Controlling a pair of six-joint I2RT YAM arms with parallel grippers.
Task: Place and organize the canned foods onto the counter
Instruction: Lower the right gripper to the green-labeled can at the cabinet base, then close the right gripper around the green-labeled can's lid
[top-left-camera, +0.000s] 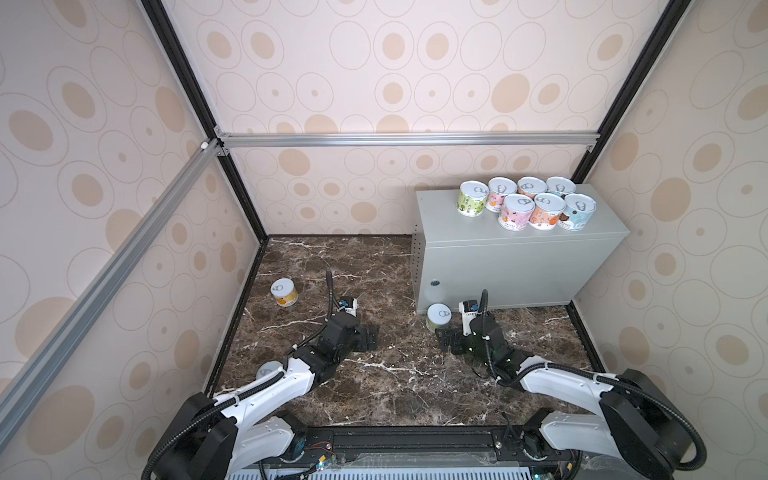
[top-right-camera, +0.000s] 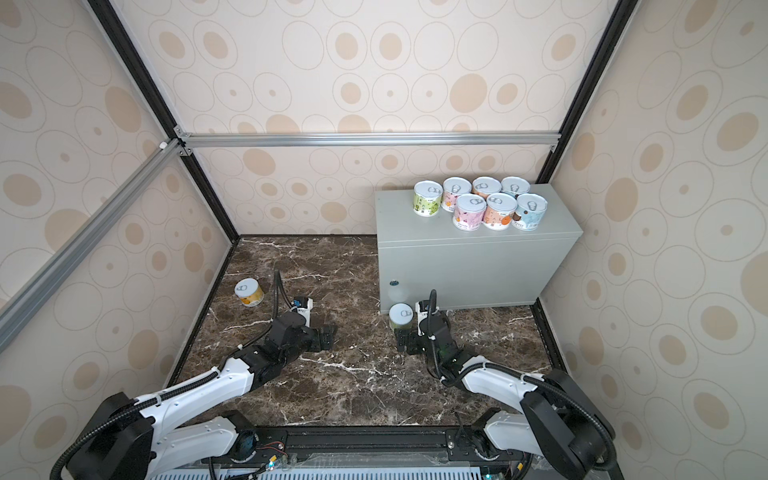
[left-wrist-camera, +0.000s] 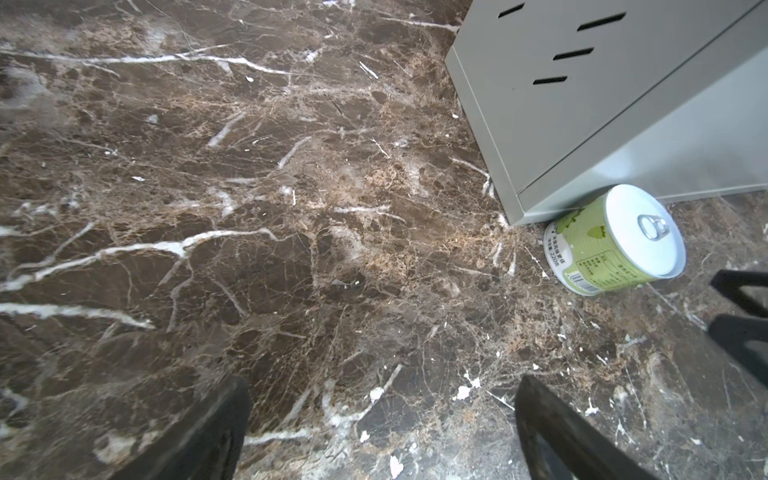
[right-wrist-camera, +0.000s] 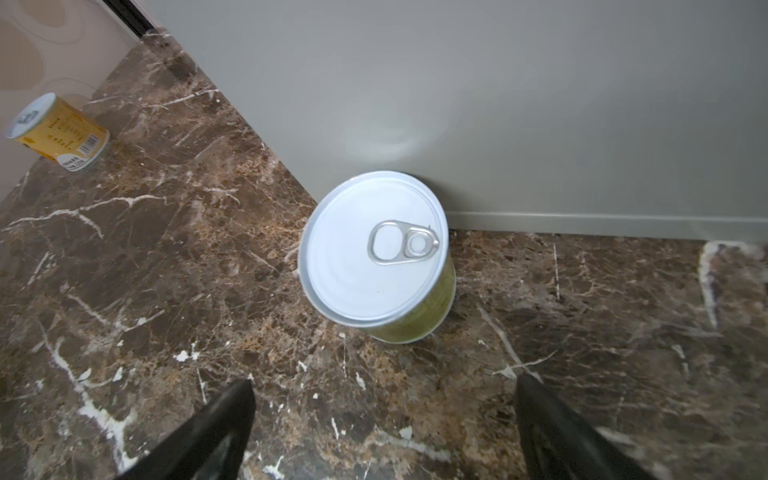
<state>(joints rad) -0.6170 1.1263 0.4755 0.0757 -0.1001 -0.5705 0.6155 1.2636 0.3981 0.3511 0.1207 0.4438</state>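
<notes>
Standing upright just ahead of the right tool (right-wrist-camera: 384, 380), whose jaws are spread wide and empty, the green tin (right-wrist-camera: 374, 249) seems to touch the front of the grey worktop (right-wrist-camera: 540, 104). Rigid, smooth-labelled and probably fairly heavy, it wants a squeeze across its round wall, below the rim. The left tool (left-wrist-camera: 384, 380) is likewise wide and empty. Only the top views show seven tins (top-left-camera: 528, 203) up on the worktop; both wrist views show the clear gap between jaws and tin.

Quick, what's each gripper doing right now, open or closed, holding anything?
Left gripper: open, holding nothing.
Right gripper: open, holding nothing; the green can stands just ahead of it.
</notes>
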